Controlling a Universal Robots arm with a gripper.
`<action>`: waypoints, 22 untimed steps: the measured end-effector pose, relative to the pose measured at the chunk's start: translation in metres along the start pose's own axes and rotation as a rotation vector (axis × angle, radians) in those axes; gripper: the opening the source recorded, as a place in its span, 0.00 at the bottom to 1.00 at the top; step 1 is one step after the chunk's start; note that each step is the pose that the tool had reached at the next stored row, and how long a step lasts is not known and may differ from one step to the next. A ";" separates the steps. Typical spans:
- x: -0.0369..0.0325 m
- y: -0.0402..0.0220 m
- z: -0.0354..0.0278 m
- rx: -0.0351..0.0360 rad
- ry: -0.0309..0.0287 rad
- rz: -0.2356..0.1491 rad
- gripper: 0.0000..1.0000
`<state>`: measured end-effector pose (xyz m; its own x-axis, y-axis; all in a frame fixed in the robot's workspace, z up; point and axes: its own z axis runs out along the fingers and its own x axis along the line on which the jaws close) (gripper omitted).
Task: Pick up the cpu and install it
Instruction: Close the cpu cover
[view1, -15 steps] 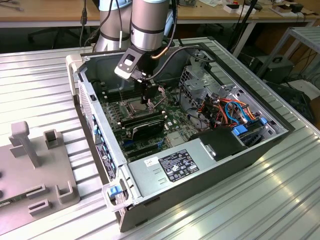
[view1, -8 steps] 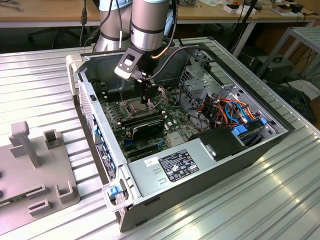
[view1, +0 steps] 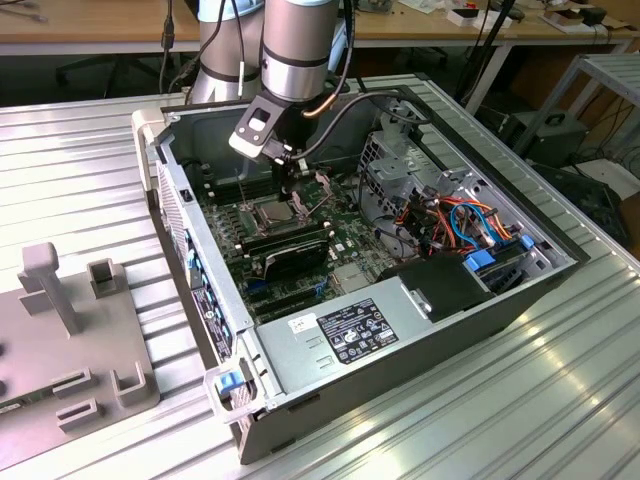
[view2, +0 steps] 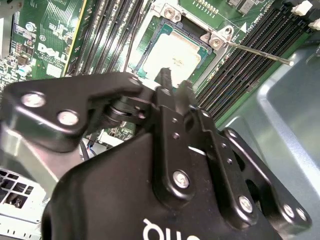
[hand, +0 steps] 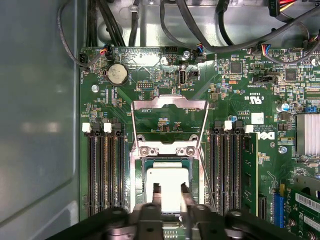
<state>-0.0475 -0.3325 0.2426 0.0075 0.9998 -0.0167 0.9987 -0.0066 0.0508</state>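
The cpu (hand: 168, 176) is a small square chip with a dull silver top. It lies flat inside the motherboard's socket (hand: 136, 172), whose hinged metal plate (hand: 169, 106) stands swung back. My gripper (hand: 170, 193) hangs just above the cpu, its two dark fingertips a narrow gap apart with nothing between them. The silver top shows through that gap. In the second wrist view the gripper (view2: 175, 81) sits over the near edge of the cpu (view2: 175, 54). In the exterior view the gripper (view1: 288, 186) reaches down into the open computer case over the cpu (view1: 272, 212).
The socket lever (view2: 260, 53) sticks out beside the socket. Empty memory slots (hand: 104, 170) flank it on both sides. Black memory slots (view1: 285, 245), a power supply (view1: 350, 330) and coloured cables (view1: 455, 215) crowd the case. Grey fixtures (view1: 70, 330) stand at the exterior view's left.
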 end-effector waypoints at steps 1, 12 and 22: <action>0.0000 0.0000 -0.0001 0.0000 0.0000 0.000 0.17; 0.0000 0.0000 0.0008 0.0000 -0.0001 0.000 0.11; 0.0001 -0.0002 0.0044 0.0000 -0.0001 0.000 0.11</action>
<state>-0.0474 -0.3325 0.2381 0.0074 0.9998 -0.0168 0.9987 -0.0066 0.0508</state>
